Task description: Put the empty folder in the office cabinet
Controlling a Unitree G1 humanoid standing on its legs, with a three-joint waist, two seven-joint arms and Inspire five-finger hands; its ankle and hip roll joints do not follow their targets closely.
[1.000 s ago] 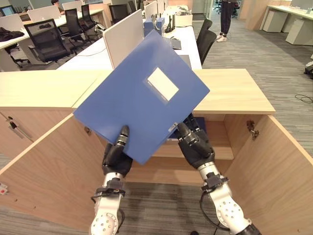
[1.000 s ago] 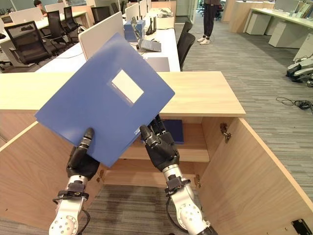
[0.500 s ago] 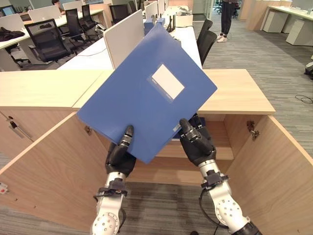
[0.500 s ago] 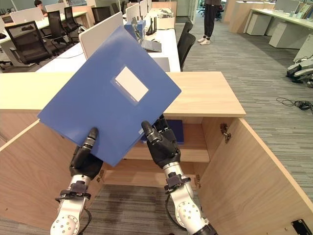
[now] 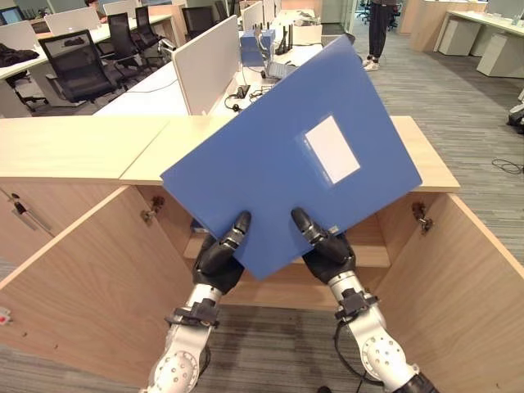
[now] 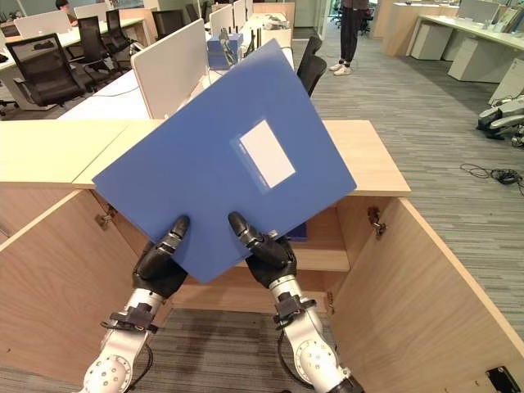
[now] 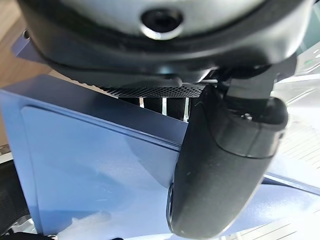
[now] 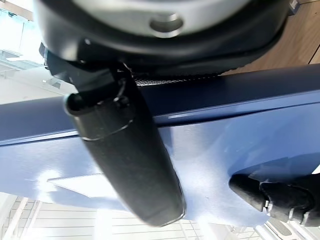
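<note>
Currently: folder [image 5: 295, 155] held tilted above open cabinet [image 5: 360, 246].
Left hand [image 5: 219, 255] pinches its lower corner, right hand still open around it, thumbs on front; the shelf opening lies directly behind and below.

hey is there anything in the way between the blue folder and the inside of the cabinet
Nothing visible blocks it. Both cabinet doors stand open, and the left hand pinches the blue folder above the opening, the right hand not yet closed on it. Another blue folder already lies on the shelf, partly hidden, so room there may be limited.
</note>
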